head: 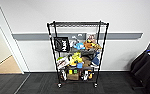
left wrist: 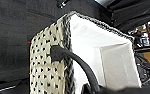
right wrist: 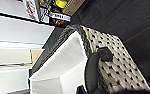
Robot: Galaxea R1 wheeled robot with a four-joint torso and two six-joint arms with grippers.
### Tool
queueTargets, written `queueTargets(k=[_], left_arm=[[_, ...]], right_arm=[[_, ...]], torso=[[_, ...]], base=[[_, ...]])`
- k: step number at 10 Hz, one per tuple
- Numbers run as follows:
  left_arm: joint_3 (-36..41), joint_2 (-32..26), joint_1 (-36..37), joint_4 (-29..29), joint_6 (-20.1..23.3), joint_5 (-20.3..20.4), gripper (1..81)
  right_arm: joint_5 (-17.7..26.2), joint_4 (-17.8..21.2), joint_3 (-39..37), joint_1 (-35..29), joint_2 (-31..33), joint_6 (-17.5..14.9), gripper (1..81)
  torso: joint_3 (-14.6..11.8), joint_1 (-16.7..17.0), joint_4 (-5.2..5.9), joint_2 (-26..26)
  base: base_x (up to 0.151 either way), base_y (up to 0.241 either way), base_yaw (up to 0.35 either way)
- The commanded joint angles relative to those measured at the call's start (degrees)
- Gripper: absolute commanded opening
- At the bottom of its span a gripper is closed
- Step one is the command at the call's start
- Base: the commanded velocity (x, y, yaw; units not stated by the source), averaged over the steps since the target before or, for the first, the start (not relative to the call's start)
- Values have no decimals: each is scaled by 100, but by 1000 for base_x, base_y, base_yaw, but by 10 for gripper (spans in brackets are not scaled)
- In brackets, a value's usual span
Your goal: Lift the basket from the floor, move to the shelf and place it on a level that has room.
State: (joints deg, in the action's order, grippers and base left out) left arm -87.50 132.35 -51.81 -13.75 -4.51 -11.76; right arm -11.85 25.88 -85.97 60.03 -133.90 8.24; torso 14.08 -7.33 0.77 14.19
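Dark loop handles are where both arms meet the basket (left wrist: 91, 55): the left wrist view has one loop (left wrist: 73, 61) arching from the woven end wall up toward the camera, the right wrist view has the opposite loop (right wrist: 93, 67) doing the same. Can't tell how far either gripper's fingers are closed, or whether they actually clamp the loops; they're too close under each lens. Judging by that, the basket's long axis runs arm to arm, one short end per arm, neither nearer. Carpet floor (left wrist: 11, 37) sits well below the basket's side, so it looks lifted, not resting. Shelf (head: 77, 53) stands straight ahead against the wall in the head view, top level (head: 77, 24) bare wire grid, lower tiers packed with toys and boxes. Basket itself: cream-and-dark checker weave, braided dark rim, white fabric lining, nothing inside.
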Motion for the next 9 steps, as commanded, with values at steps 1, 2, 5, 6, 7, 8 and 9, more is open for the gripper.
queueTargets(k=[1, 2, 5, 6, 7, 8, 9], left_arm=[[225, -147, 641, -58, 64, -239, 10], [234, -156, 641, -58, 64, -239, 10], [216, -147, 641, -49, 64, -239, 10], [216, -147, 641, -49, 56, -239, 10], [207, -138, 641, -49, 56, -239, 10], [181, -121, 641, -58, 47, -239, 10], [137, -112, 641, -66, 47, -239, 10]], right_arm=[[218, -4, 275, -557, 194, 46, 10], [218, 4, 283, -574, 194, 46, 10], [218, -13, 301, -557, 194, 37, 10], [218, -13, 301, -539, 194, 37, 10], [218, -22, 301, -539, 194, 46, 10], [218, -22, 301, -531, 186, 46, 10], [218, -22, 301, -531, 177, 46, 10]], torso=[[-404, 345, 0, -533], [-973, 733, 0, -1299], [-382, 461, 0, -688], [-406, 564, 0, -850], [-413, 588, 0, -883], [-413, 621, 0, -933], [-697, 618, 0, -924]], base=[[0, 0, 0], [0, 0, 0], [0, 0, 0], [0, 0, 0], [0, 0, 0], [0, 0, 0], [0, 0, 0]])
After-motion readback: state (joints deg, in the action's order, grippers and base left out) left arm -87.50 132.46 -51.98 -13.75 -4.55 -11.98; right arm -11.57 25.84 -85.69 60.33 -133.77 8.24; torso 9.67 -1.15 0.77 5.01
